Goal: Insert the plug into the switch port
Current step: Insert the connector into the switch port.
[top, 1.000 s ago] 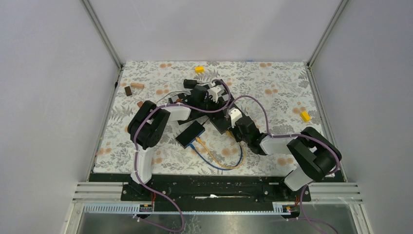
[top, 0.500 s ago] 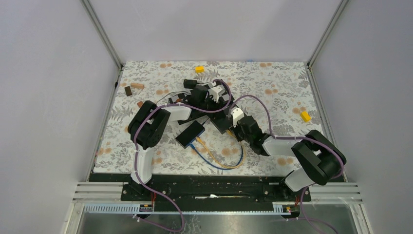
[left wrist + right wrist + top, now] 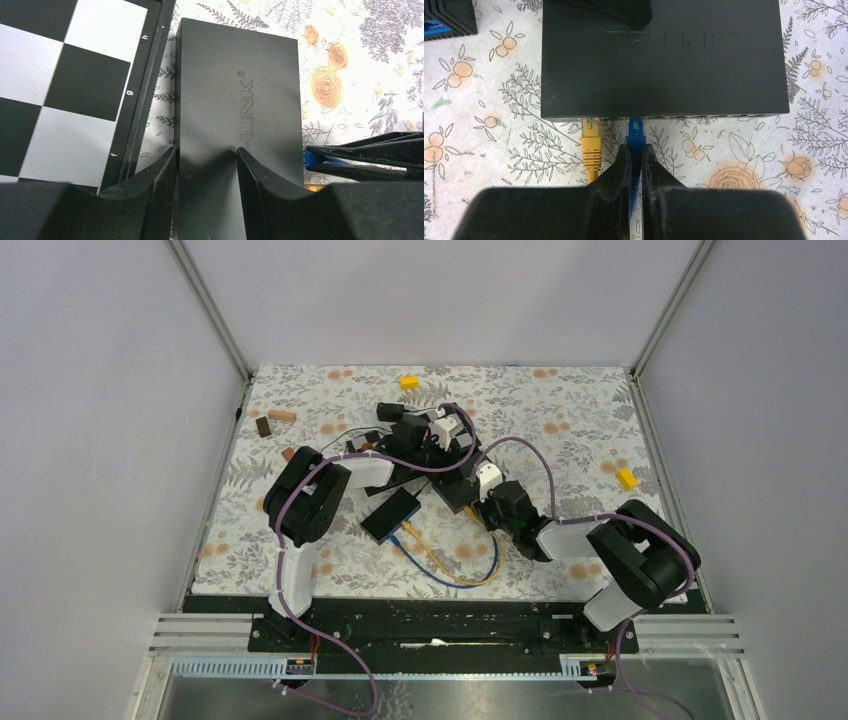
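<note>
Right gripper: the right gripper [image 3: 635, 150] has its jaws pressed almost together, and they're pinching the tail end of the blue plug [image 3: 636, 132], with blue cable running down between the fingers.
Blue plug: it sits nose-first against the front port row of the switch [image 3: 664, 65], left of the middle. Whether it is fully seated cannot be told from here.
Neighbour: a yellow plug [image 3: 590, 142] sits in the port just to the left, close beside the blue one but not touching it.
Switch: a flat black box lying on the floral table [image 3: 734, 165], lettered top face up, ports facing the right wrist camera.
Left gripper: the left gripper [image 3: 205, 152] is down at the far end of the switch with its jaws part-way spread. One finger is at the box's long edge and the other is over the top face, so they do not span its width. How hard it bears down cannot be told.
Cross-check: the right wrist view shows a dark finger [image 3: 614, 10] on the switch's top near the rear edge.
Beside the switch: a black-and-white checkerboard [image 3: 65, 85] lies along one long side, a narrow strip of table between them.
Corner: a second black box [image 3: 446, 15] with a blue front sits well apart from the switch.
</note>
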### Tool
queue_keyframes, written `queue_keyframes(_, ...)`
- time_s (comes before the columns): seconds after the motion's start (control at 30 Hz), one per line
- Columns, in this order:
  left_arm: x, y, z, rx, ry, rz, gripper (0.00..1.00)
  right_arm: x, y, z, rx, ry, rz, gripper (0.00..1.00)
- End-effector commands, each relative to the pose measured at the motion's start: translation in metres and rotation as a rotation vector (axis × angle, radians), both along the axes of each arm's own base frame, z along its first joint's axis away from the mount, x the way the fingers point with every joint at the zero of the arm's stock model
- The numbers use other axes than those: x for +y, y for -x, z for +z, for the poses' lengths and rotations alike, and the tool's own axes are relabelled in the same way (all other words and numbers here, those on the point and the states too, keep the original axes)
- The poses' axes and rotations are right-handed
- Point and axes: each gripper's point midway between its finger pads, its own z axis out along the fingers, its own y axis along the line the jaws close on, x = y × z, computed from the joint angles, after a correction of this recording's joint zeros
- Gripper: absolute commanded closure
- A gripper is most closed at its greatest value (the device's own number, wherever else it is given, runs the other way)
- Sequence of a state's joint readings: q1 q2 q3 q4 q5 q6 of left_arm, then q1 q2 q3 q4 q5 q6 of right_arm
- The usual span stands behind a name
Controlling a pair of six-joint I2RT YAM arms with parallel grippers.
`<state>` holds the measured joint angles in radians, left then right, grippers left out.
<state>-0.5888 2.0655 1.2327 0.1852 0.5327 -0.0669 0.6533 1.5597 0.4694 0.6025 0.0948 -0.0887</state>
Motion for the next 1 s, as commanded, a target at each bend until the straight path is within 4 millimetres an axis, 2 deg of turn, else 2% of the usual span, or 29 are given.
queue_keyframes(0.0,-0.009,0.157,-0.06,0.498,-0.11,-0.286,0.54,0.035,-0.057,0.088,-0.328,-0.274,-0.044,1.0)
queue_keyframes(0.07,-0.009,0.158,-0.059,0.497,-0.111,-0.286,0.54,0.038,-0.057,0.093,-0.331,-0.284,-0.031,1.0)
queue_keyframes(0.13,-0.009,0.158,-0.059,0.495,-0.11,-0.289,0.54,0.041,-0.059,0.107,-0.349,-0.29,-0.019,1.0)
queue_keyframes(0.33,-0.008,0.164,-0.061,0.489,-0.136,-0.301,0.54,0.042,-0.064,0.183,-0.473,-0.347,-0.012,1.0)
queue_keyframes(0.43,-0.008,0.166,-0.062,0.491,-0.14,-0.304,0.54,0.044,-0.064,0.2,-0.502,-0.356,0.007,1.0)
queue_keyframes(0.5,-0.009,0.167,-0.062,0.491,-0.14,-0.307,0.54,0.045,-0.064,0.191,-0.486,-0.34,0.012,1.0)
queue_keyframes(0.63,-0.01,0.166,-0.062,0.487,-0.145,-0.3,0.53,0.042,-0.06,0.148,-0.415,-0.298,0.012,1.0)
queue_keyframes(0.73,-0.011,0.158,-0.06,0.464,-0.149,-0.26,0.48,0.037,-0.05,0.121,-0.358,-0.26,0.021,1.0)
queue_keyframes(0.83,-0.017,0.144,-0.053,0.435,-0.138,-0.216,0.42,0.034,-0.037,0.107,-0.309,-0.243,0.042,0.82)
queue_keyframes(0.97,-0.023,0.114,-0.043,0.401,-0.117,-0.139,0.4,0.029,-0.02,0.095,-0.234,-0.246,0.056,0.61)
